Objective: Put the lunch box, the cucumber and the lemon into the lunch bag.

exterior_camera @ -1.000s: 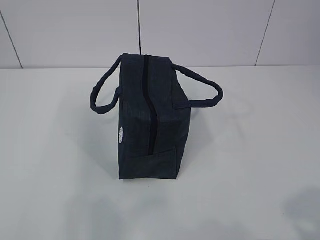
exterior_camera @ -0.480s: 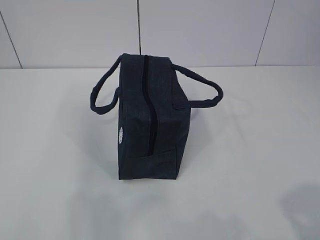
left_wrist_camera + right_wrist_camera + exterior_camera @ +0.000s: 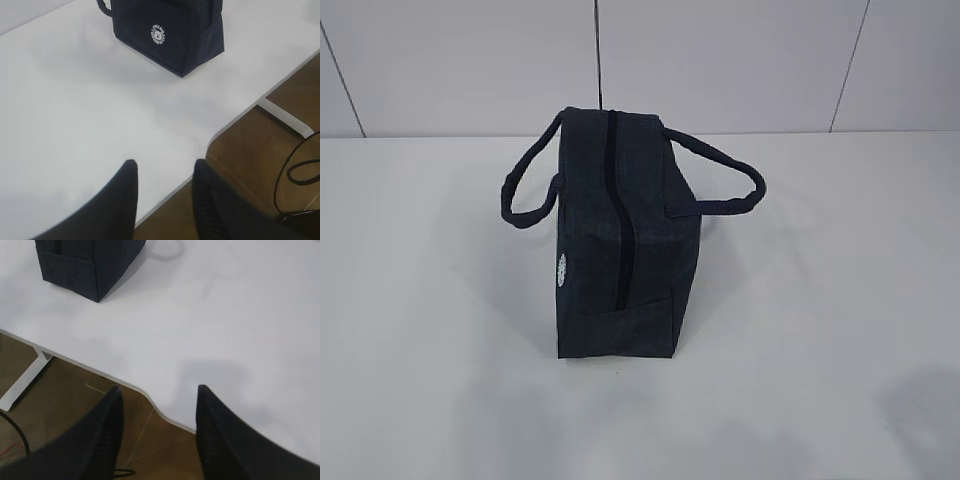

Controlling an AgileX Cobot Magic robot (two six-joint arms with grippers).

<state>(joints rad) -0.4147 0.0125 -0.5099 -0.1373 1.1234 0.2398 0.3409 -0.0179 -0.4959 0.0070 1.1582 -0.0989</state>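
The dark navy lunch bag (image 3: pixel 618 240) stands in the middle of the white table (image 3: pixel 820 300), its top zipper running towards the camera and its two loop handles hanging out to either side. Its white round logo faces the left wrist view, where the lunch bag (image 3: pixel 170 35) sits far ahead. My left gripper (image 3: pixel 165 167) hangs open over the table's front edge with nothing between its fingers. My right gripper (image 3: pixel 160 392) is open too, empty, above the same edge, with the lunch bag (image 3: pixel 90 265) at the upper left. The lunch box, the cucumber and the lemon are out of view.
The table's front edge has a curved cut-out, seen in both wrist views. Below it lie a brown floor (image 3: pixel 280 130), a white table leg (image 3: pixel 22 377) and black cables (image 3: pixel 300 170). A pale panelled wall (image 3: pixel 720 60) stands behind the table.
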